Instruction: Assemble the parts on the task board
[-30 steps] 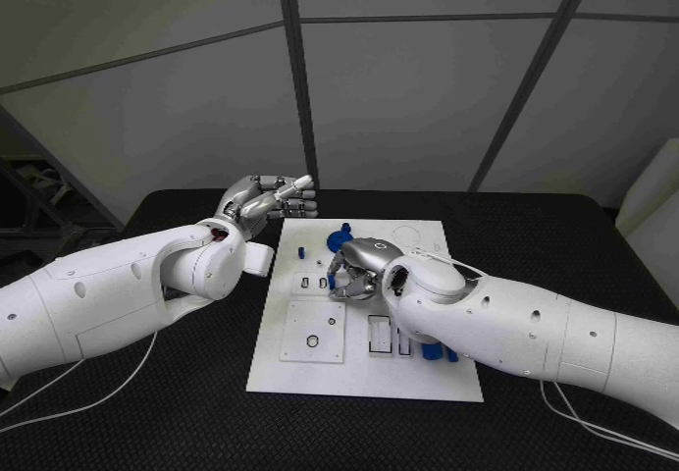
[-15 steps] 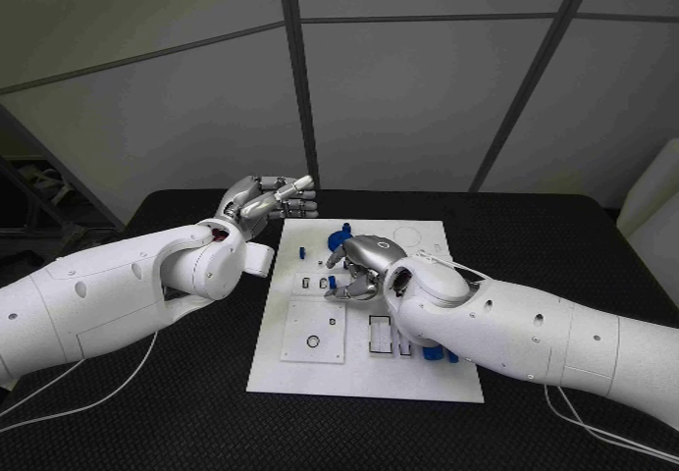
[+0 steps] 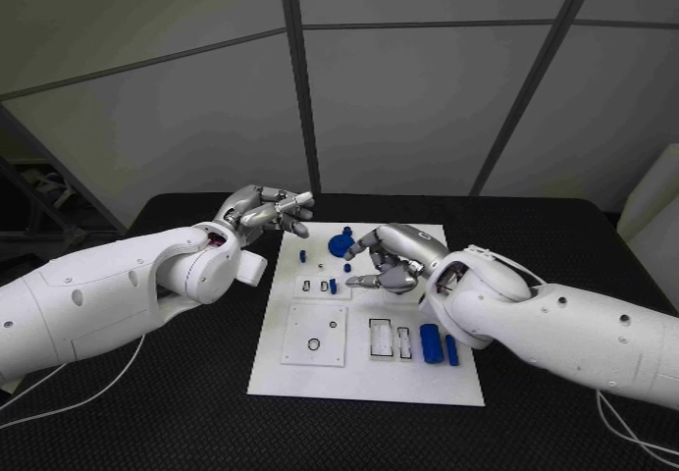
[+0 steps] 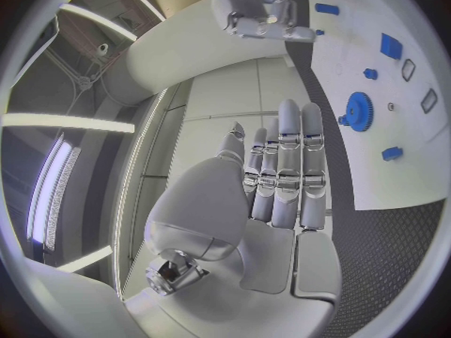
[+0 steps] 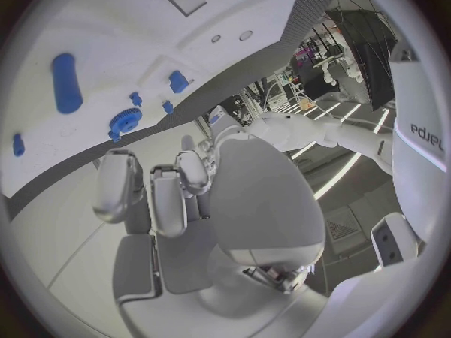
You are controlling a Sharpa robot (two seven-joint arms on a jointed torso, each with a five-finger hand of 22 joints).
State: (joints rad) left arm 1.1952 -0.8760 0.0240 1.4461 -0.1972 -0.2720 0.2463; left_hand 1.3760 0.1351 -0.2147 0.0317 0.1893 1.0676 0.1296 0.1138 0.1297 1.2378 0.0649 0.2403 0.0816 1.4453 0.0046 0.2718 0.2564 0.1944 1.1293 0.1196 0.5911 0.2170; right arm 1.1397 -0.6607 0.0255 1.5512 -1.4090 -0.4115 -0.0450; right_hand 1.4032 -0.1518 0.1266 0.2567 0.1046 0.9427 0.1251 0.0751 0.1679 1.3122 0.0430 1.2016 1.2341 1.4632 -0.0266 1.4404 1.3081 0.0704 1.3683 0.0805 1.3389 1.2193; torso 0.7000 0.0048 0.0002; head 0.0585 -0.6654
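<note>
No writing can be read on the board [image 3: 361,378] or on the parts. The white board lies in the middle of the black table [image 3: 156,432].

On the board, a blue gear [image 3: 341,243] stands at the far end, just left of the right hand [image 3: 390,260]. A small blue peg [image 3: 301,251] is left of the gear. A little nearer, small empty frames [image 3: 323,287] have a blue bit beside them, too small to tell what kind. In the middle left sits a square plate [image 3: 314,334] with a black ring [image 3: 310,343] on it. Near the right edge two long blue blocks [image 3: 430,344] lie side by side, next to a slot [image 3: 382,337].

The left hand [image 3: 263,209] hangs over the table just off the far left corner of the board. The left wrist view shows its fingers [image 4: 286,165] straight and pressed together, holding nothing.

The right hand is over the far part of the board. Its fingers [image 5: 150,191] are curled and a bit apart, with nothing in them.

A second ago the right hand was lower and nearer, curled over the small frames. Now it has lifted up and moved to the right, so the two blue blocks show fully. The left hand has hardly moved, and its fingers point a little more to the right.
</note>
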